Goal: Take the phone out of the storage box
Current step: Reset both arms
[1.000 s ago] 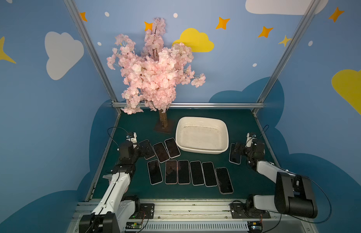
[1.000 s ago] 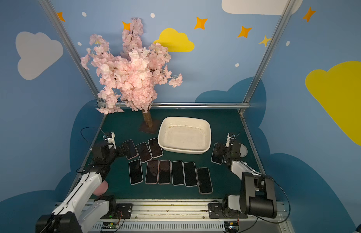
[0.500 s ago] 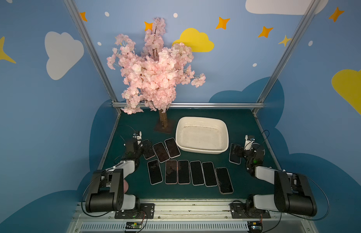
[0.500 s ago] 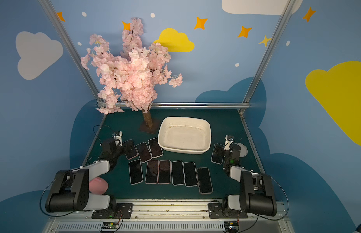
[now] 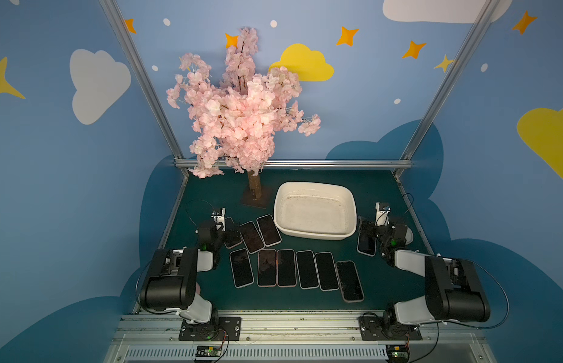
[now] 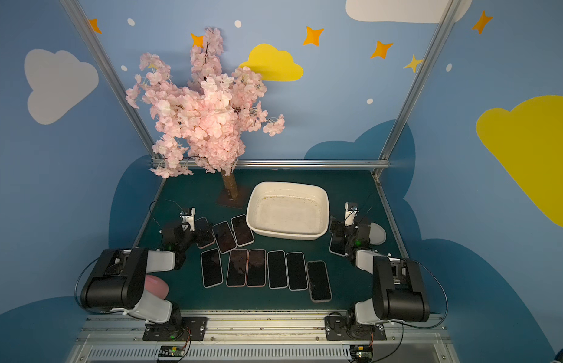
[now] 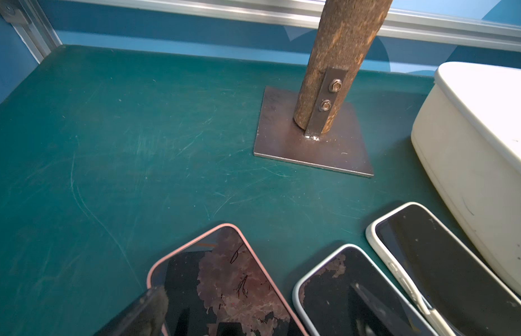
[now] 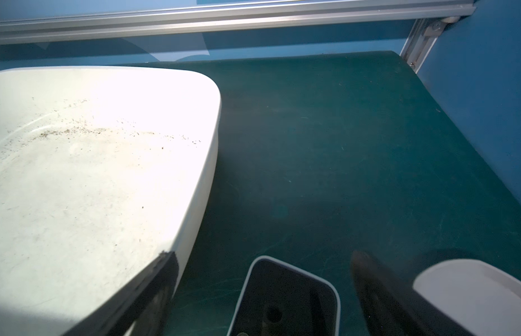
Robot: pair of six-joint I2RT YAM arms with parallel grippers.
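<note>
Ten phones (image 5: 286,268), one storage box (image 5: 314,235)

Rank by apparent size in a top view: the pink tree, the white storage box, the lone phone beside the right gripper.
1. pink tree, though its crown rises nearer the camera
2. storage box
3. lone phone, clearly smallest

Left wrist view: pink-cased phone (image 7: 233,285), two white-cased phones (image 7: 349,293), storage box (image 7: 471,163) & trunk (image 7: 337,58) are cut by frame edges; both left fingers (image 7: 140,314) are blurred. Right wrist view: phone (image 8: 285,302) is cut off, right fingers (image 8: 137,299) blurred. Top view, lower left: pink obj. (image 6: 156,287) is partly hidden behind left arm (image 6: 116,279).
</note>
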